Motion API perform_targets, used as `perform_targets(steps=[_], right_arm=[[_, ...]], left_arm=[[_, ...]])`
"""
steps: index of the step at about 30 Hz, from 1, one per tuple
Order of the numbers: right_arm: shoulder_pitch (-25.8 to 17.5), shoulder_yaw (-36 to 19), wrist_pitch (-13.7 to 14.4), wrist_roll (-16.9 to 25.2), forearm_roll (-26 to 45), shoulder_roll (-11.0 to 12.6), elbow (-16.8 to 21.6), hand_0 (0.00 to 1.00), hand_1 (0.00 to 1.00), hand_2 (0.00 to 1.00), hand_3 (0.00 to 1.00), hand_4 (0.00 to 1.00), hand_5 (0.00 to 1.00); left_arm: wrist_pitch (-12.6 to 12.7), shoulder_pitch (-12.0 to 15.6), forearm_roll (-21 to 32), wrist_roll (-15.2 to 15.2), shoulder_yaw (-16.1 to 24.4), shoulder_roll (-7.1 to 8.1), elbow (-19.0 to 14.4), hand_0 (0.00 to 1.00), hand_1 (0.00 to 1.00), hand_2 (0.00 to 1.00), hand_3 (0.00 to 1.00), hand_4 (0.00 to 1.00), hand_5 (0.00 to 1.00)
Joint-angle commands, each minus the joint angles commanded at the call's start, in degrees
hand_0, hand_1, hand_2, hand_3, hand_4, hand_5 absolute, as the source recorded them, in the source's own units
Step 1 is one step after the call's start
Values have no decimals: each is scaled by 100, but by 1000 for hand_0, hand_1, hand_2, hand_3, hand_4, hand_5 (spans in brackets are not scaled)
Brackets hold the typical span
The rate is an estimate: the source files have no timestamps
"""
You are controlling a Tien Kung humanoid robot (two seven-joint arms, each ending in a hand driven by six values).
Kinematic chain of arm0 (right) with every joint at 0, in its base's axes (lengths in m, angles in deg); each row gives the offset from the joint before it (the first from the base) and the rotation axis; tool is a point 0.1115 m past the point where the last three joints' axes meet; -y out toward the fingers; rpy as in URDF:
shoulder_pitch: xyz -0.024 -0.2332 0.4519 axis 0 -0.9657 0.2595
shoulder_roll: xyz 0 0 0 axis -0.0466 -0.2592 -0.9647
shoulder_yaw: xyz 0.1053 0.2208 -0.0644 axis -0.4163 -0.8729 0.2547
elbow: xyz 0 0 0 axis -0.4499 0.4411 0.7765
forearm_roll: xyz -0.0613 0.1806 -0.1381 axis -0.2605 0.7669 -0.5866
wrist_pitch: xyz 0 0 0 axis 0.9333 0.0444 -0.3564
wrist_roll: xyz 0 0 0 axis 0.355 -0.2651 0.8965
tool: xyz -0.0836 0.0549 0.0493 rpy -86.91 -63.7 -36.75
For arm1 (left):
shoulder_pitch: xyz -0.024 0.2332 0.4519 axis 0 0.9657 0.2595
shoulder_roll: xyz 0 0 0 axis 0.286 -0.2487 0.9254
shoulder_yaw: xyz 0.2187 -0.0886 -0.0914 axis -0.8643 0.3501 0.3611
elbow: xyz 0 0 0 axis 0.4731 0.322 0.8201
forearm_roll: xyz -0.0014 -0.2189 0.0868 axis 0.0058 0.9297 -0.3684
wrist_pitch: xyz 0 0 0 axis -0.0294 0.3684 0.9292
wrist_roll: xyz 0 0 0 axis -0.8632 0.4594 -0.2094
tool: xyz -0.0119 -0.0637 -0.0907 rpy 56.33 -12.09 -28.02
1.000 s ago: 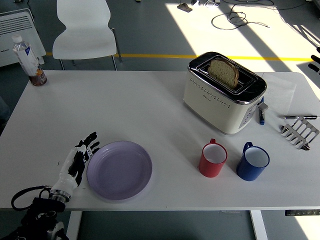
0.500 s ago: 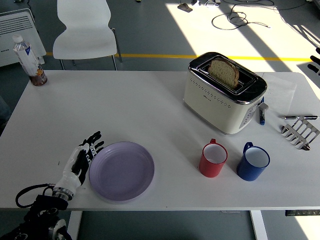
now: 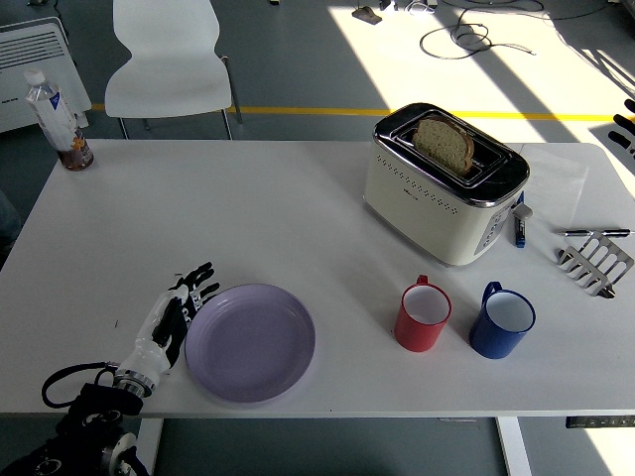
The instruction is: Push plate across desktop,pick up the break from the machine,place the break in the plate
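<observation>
Head view: the lilac plate [image 3: 250,342] lies flat on the white table [image 3: 248,218], near the table's front edge and left of centre. The left hand [image 3: 175,315] rests at the plate's left rim, fingers extended and slightly spread, fingertips touching or just beside the rim; it grasps nothing. The black left arm [image 3: 84,431] enters from the lower left corner.

The slice of bread [image 3: 444,142] stands upright in a slot of the cream toaster [image 3: 444,183], its upper half above the chrome top. The toaster sits on the right half of the table, well apart from the plate.

In front of the toaster stand two mugs: a red mug [image 3: 424,315] and, just beside it on the right, a blue mug [image 3: 503,321]. Both are upright, with white interiors. They do not touch.

A small blue and white object [image 3: 519,226] lies against the toaster's right side. Further right, a metal toast rack [image 3: 595,262] lies near the right table edge, with a pen [image 3: 591,232] behind it.

A plastic bottle [image 3: 58,122] stands upright at the far left corner of the table. A white chair [image 3: 167,61] stands beyond the far edge, with a white radiator [image 3: 35,50] at its left. Dark fingertips of the right hand [image 3: 626,121] show at the right picture edge; their state cannot be determined.
</observation>
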Motion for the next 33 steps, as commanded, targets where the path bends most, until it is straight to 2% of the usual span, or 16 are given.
perform_targets(steps=[13, 33], right_arm=[[-21, 5, 0, 1, 3, 1, -1, 825, 800, 830, 824, 548, 448], [-66, 31, -3, -1, 8, -26, -7, 828, 801, 833, 826, 552, 454]], left_arm=[[-146, -142, 130, -48, -299, -7, 54, 816, 872, 952, 909, 542, 998], [-258, -453, 338, -55, -623, -184, 330, 810, 868, 948, 907, 542, 998]])
